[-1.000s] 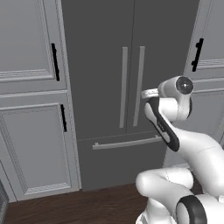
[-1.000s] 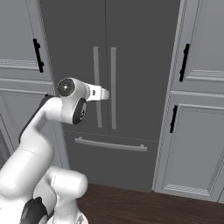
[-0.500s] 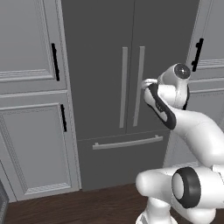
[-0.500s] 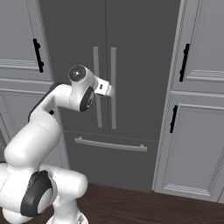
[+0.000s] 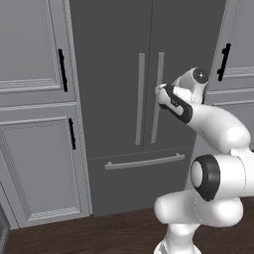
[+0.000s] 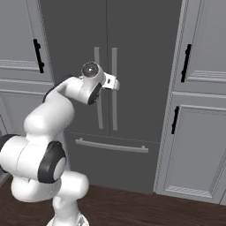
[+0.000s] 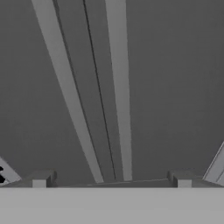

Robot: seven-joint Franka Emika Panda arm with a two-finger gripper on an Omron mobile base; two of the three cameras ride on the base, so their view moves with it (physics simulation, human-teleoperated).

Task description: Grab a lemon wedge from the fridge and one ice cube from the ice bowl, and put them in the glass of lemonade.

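The fridge (image 5: 109, 74) (image 6: 141, 66) stands straight ahead with both doors shut. Its two long light-grey bar handles (image 5: 140, 99) (image 6: 98, 101) run side by side down the middle. My gripper (image 5: 159, 92) (image 6: 114, 83) is stretched out at handle height, just in front of the right door's handle (image 5: 158, 114). In the hand view the gripper (image 7: 111, 180) is open, its fingertips (image 7: 41, 179) set wide apart, and both handles (image 7: 119, 87) run up between them. The lemon wedge, the ice bowl and the glass of lemonade are out of view.
Lighter grey panelled cabinets (image 5: 34, 124) (image 6: 198, 132) with black handles (image 5: 62, 69) (image 6: 187, 62) flank the fridge. A horizontal drawer handle (image 5: 144, 161) (image 6: 110, 145) crosses the fridge's lower part. Dark wood floor (image 5: 99, 233) lies below.
The arm has reached forward and up, carrying the gripper a little closer to the door handles. The doors stay shut.
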